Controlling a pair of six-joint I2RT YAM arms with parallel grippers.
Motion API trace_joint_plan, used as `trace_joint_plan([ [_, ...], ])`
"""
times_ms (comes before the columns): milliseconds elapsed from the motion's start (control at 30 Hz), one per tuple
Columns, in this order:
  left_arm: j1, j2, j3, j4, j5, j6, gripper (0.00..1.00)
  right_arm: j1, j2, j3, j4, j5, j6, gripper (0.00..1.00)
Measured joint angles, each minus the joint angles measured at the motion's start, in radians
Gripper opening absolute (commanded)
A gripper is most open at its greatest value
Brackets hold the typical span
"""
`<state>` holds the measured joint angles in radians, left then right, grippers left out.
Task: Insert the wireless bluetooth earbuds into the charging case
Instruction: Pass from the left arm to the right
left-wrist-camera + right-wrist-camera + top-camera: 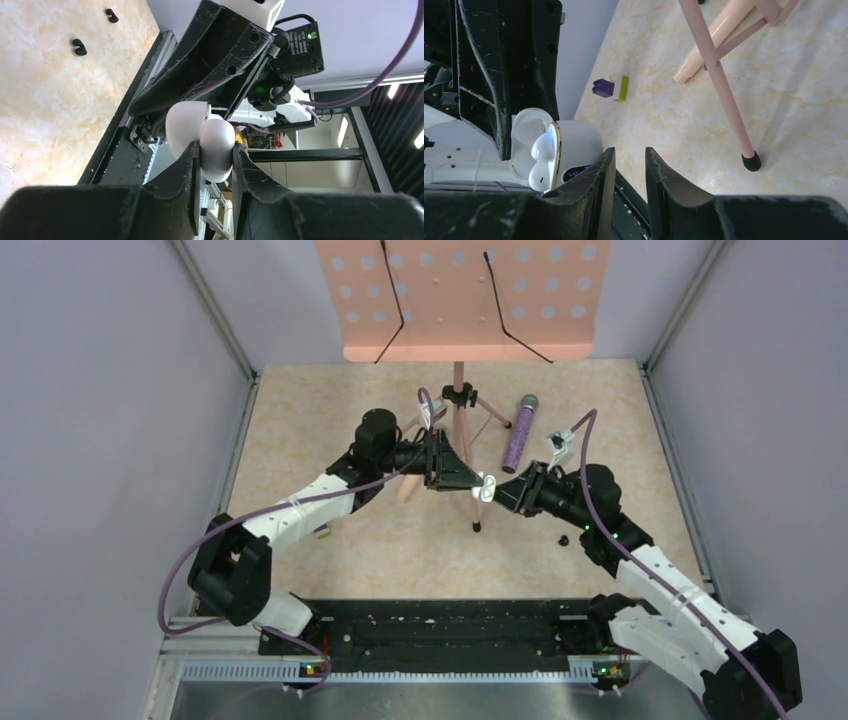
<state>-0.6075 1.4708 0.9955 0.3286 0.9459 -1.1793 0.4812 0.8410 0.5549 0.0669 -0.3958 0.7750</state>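
Holding the charging case (217, 140): we see the left gripper (215, 156) clamped across the white shell's lid, carrying it in the air above the middle of the table (310, 420), just beside a leg of the pink stand (459, 430).
Lid (526, 129): swung open, its hollow turned toward the right gripper.
Wireless bluetooth earbuds (543, 146): two white buds lie in the case's wells. We judge both to be seated, though we cannot tell how deep.
Right gripper (626, 167): jaws a little apart, holding nothing, just beside the case.
Handling: we expect the case to be light, rigid and glossy, so slippery between hard pads. The hinge looks like its weak part. The buds are tiny and smooth, and easily knocked out.
Where to hold: across the body's broad sides, below the rim. We would press the lid on its outer dome, away from the hinge.
Risk: a sideways shove could twist the case in the clamp.
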Motion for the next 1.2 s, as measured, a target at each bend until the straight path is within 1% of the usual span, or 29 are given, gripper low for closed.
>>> trace_joint_plan([
  [100, -0.003, 0.000, 0.003, 0.010, 0.004, -0.004, 0.00, 0.000, -0.002, -0.024, 0.051, -0.036, 0.019, 0.29],
  [200, -0.003, 0.000, 0.008, 0.007, 0.003, 0.000, 0.00, 0.000, -0.028, -0.039, 0.059, -0.043, 0.023, 0.28],
  [400, -0.002, 0.000, 0.032, -0.005, -0.002, 0.011, 0.00, -0.002, -0.154, -0.065, 0.045, -0.044, 0.012, 0.33],
  [533, -0.003, 0.005, 0.032, -0.028, -0.011, 0.029, 0.00, -0.002, -0.209, -0.065, 0.085, -0.051, 0.010, 0.35],
  [567, -0.003, 0.007, 0.032, -0.036, -0.012, 0.032, 0.00, -0.002, -0.215, -0.065, 0.092, -0.051, 0.007, 0.37],
  [600, -0.003, 0.009, 0.032, -0.045, -0.012, 0.035, 0.00, -0.002, -0.219, -0.065, 0.096, -0.051, 0.005, 0.41],
  [667, -0.003, 0.010, 0.032, -0.060, -0.013, 0.042, 0.00, -0.002, -0.221, -0.065, 0.101, -0.051, 0.002, 0.56],
  [733, -0.003, 0.010, 0.032, -0.067, -0.012, 0.050, 0.00, -0.002, -0.220, -0.065, 0.103, -0.050, -0.006, 0.63],
  [833, -0.003, 0.010, 0.032, -0.068, -0.010, 0.055, 0.00, -0.002, -0.217, -0.065, 0.106, -0.050, -0.004, 0.69],
  [933, -0.003, 0.010, 0.032, -0.068, -0.004, 0.056, 0.00, -0.010, -0.217, -0.077, 0.146, -0.055, 0.022, 0.73],
  [1067, -0.003, 0.010, 0.032, -0.065, 0.005, 0.051, 0.00, -0.035, -0.215, -0.126, 0.247, -0.080, 0.082, 0.76],
  [1200, -0.003, 0.010, 0.032, -0.029, 0.013, 0.021, 0.00, -0.052, -0.192, -0.194, 0.361, -0.100, 0.159, 0.79],
])
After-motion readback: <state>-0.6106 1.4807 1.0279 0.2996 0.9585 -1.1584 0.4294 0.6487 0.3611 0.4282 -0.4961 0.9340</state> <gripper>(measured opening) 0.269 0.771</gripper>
